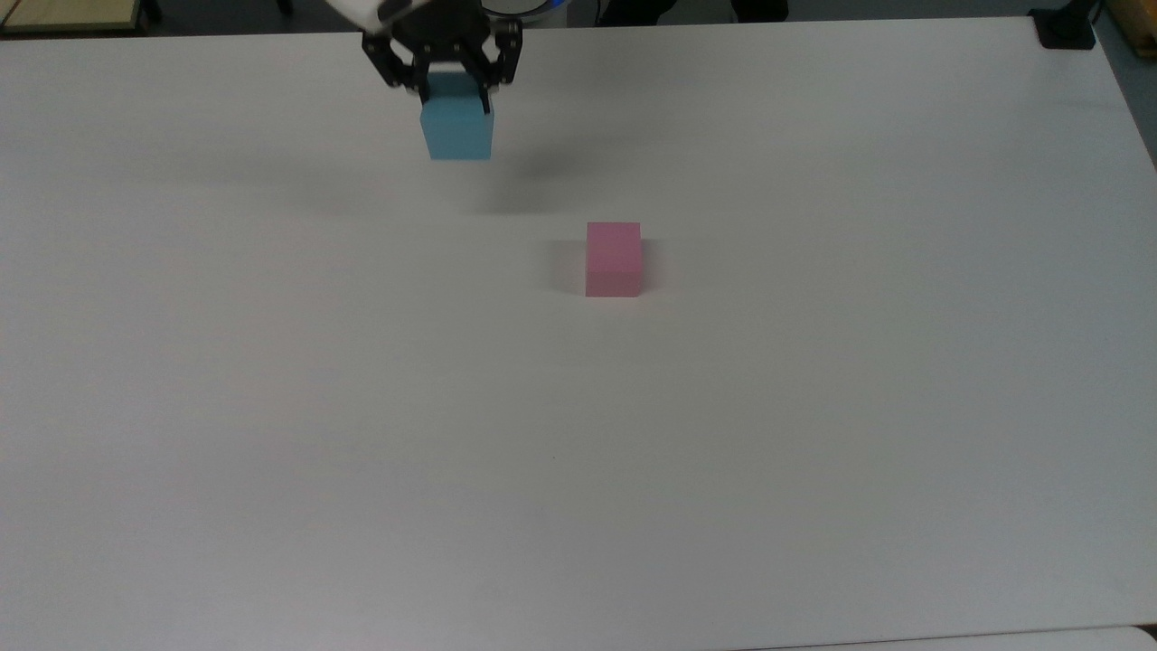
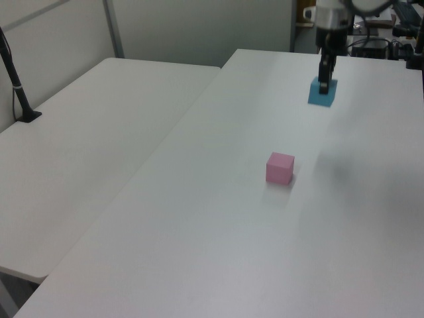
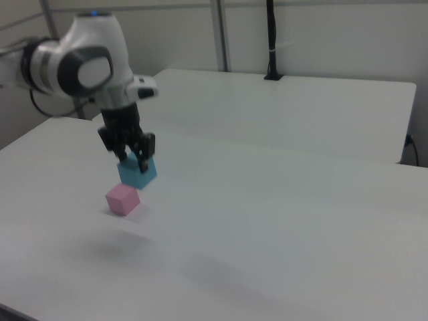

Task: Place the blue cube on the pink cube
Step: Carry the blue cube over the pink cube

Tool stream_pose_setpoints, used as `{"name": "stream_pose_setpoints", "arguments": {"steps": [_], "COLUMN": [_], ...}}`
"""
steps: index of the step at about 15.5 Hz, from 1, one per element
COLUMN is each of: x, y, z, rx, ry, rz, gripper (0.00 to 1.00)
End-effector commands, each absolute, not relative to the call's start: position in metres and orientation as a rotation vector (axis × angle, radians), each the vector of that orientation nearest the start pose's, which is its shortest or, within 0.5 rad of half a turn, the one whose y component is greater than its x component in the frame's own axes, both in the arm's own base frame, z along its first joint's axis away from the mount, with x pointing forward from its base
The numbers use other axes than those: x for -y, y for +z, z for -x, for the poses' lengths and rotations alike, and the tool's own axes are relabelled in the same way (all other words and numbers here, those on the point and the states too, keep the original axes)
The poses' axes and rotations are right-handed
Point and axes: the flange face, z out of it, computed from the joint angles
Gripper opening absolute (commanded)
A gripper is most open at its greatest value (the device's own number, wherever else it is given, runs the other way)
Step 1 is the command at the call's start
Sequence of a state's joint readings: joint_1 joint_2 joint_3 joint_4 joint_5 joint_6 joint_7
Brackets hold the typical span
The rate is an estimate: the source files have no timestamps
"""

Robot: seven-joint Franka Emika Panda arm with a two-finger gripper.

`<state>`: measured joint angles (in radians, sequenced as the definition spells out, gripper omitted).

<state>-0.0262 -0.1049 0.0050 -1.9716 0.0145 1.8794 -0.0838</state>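
While pointing straight down, the tool (image 1: 455,90) grips the blue cube (image 1: 457,128) above the table (image 1: 813,407).

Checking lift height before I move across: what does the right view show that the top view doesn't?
Right view alone: the white arm body above the claw, a second table behind with a black post, and the blue cube hanging above the table. Top view alone: the sideways gap between the blue cube and the pink cube, plus the cube's shadow, detached from it on the table. Both: the claw shut on the blue cube, the pink cube resting alone.
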Motion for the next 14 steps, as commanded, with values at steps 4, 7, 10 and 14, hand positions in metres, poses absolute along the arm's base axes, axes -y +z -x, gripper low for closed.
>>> {"name": "stream_pose_setpoints", "arguments": {"steps": [4, 7, 10, 14], "x": [-0.009, -0.033, -0.060, -0.099], "y": [0.582, 0.578, 0.570, 0.538], "z": [-0.540, -0.545, -0.555, -0.578], "rx": [0.093, 0.158, 0.107, 0.013], "ry": [-0.109, -0.119, -0.180, -0.228], "rz": [3.086, 3.081, 3.065, 3.044], "gripper": [0.40, 0.38, 0.38, 0.38]}}
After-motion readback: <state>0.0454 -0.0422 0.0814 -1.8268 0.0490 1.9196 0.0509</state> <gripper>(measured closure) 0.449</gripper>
